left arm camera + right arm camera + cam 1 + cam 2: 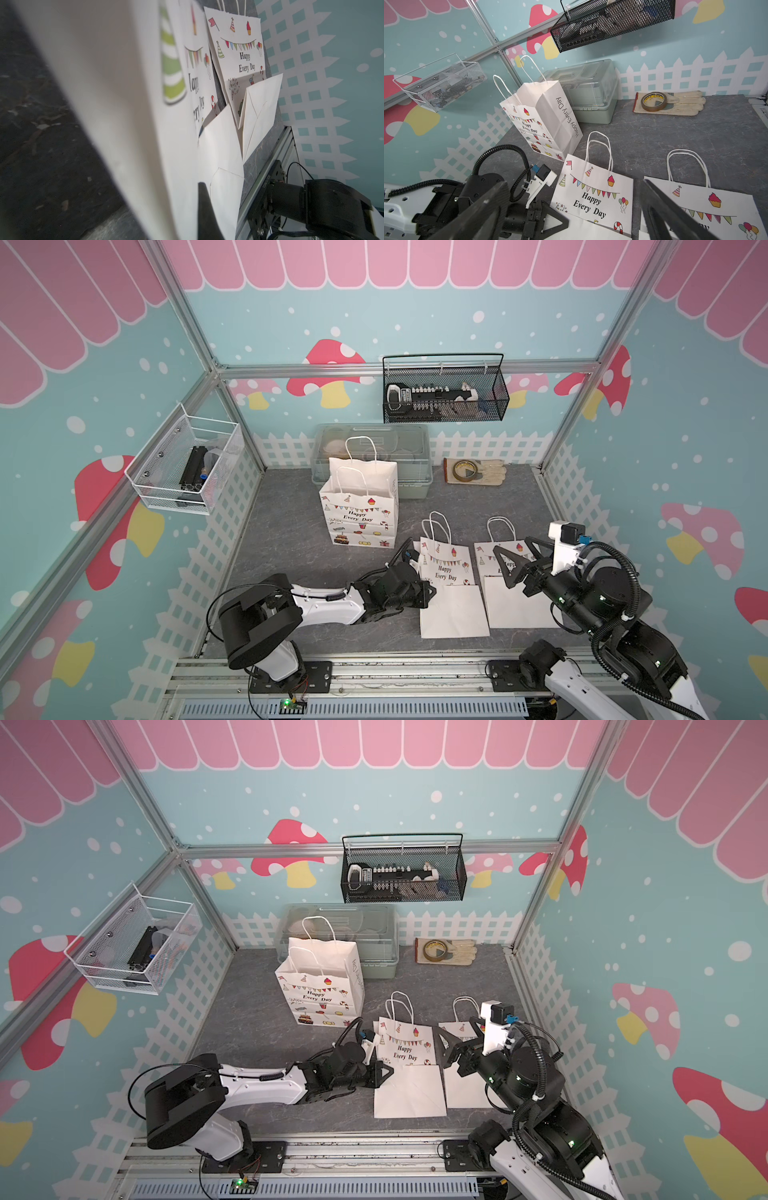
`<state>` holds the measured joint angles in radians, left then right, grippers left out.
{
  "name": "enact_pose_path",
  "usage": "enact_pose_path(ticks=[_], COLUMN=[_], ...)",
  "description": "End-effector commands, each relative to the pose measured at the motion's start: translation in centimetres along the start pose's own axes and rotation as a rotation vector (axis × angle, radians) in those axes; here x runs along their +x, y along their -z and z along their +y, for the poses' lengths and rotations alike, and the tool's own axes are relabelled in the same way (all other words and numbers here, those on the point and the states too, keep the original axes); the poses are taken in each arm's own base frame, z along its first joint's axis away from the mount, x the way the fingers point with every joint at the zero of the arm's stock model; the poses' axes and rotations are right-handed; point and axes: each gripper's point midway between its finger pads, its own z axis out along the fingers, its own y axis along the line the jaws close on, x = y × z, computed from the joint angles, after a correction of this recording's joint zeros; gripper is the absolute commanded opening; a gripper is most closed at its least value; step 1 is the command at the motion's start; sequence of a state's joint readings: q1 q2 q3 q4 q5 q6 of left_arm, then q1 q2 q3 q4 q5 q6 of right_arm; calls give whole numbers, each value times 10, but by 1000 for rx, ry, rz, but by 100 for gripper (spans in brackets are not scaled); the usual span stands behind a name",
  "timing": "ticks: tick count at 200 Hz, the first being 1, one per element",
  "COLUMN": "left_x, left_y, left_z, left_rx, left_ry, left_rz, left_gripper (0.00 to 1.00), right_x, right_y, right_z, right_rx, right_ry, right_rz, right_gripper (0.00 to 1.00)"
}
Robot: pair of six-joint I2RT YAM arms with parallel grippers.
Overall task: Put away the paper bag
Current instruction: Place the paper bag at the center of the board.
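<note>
On grey tabletop (pixel 286 539), flat paper bag (pixel 445 570) reading "Happy Every Day"

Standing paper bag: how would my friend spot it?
Find the green storage box with a clear lid against the back wall. The standing paper bag is right in front of it. Only it stands upright and open; the two flat bags lie down.

White shells (pixel 328 608), black joints (pixel 257 626), corrugated cables (pixel 504 147), black triangular left claw (pixel 432 590)

Walls (pixel 270 323): teal, mushroom-and-fence print, behind the black mesh basket (pixel 444 389).
Floor: grey stone-look mat (pixel 291 531) below that basket.
Frame: aluminium rail (pixel 270 371) level with its top.
</note>
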<state>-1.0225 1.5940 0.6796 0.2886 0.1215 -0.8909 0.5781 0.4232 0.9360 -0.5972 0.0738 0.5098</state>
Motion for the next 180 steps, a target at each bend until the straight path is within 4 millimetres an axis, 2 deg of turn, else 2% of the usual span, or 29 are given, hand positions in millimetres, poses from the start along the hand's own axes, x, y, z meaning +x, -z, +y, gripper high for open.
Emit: enact_pose_path(ticks=[1,62,134,180], left_x=[-8,-13,-13,-15], left_y=[-4,-10,-27,-25], left_z=[-9,13,13,21], left_rx=[33,-8,-2,-31], left_ry=[7,15,-1,2], left_rz=[-4,16,72,49], left_gripper=[0,3,7,7], right_x=[-1,1,1,5], right_y=[3,3,1,-2], right_z=[4,5,9,9], right_rx=[-22,-35,-57,-57], right_ry=[-10,-10,-10,-10], right_rz=[-10,-5,0,10], right_gripper=[99,98,97,97])
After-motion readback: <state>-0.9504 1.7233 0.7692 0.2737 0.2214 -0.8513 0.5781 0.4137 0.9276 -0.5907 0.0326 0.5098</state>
